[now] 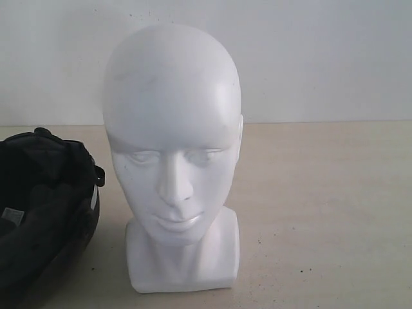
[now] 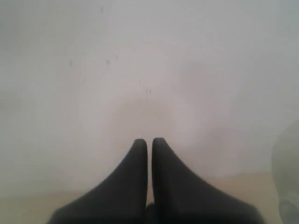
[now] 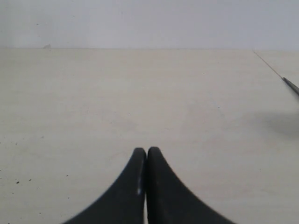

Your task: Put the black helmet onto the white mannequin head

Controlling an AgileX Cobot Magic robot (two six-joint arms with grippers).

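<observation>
The white mannequin head (image 1: 172, 154) stands upright on the pale table (image 1: 322, 212), facing the exterior camera, bare on top. The black helmet (image 1: 42, 212) lies to its left at the frame's edge, opening upward with its dark padded lining showing; its visor is out of sight. Neither gripper appears in the exterior view. My left gripper (image 2: 149, 142) is shut with nothing between its black fingers, pointing at a blurred white wall. My right gripper (image 3: 146, 151) is shut and empty, low over bare tabletop (image 3: 140, 93).
A white wall (image 1: 322, 58) backs the table. In the right wrist view a thin dark rod (image 3: 290, 86) lies at the right edge. A blurred pale shape (image 2: 286, 168) sits at the edge of the left wrist view.
</observation>
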